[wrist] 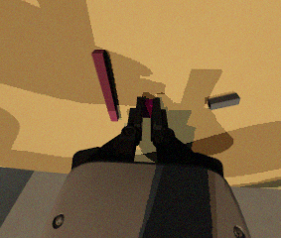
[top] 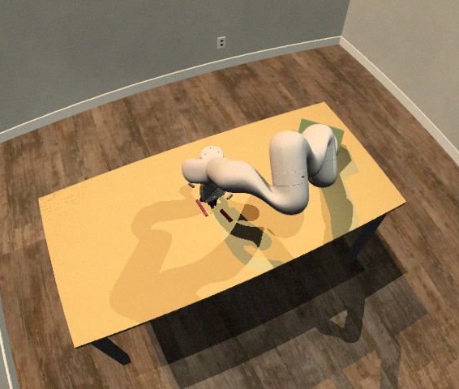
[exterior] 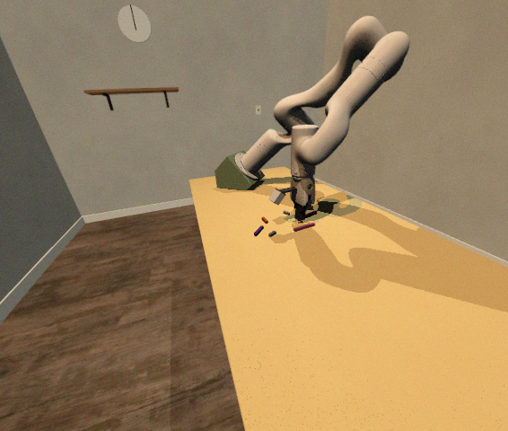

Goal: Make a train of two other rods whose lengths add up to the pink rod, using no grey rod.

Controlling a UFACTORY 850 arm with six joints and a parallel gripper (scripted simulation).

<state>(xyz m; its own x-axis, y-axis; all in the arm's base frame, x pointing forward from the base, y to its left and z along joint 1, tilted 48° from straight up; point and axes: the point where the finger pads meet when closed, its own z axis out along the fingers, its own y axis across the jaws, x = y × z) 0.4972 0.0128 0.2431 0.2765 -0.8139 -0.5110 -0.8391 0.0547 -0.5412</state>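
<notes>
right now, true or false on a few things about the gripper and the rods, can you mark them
1. The gripper is shut on a magenta rod. True.
2. The pink rod is held between the fingers. False: it lies flat on the table, left of the fingers in the wrist view.
3. A purple rod lies apart from the gripper. True.
4. The red rod stands on end. False: it lies flat.
</notes>
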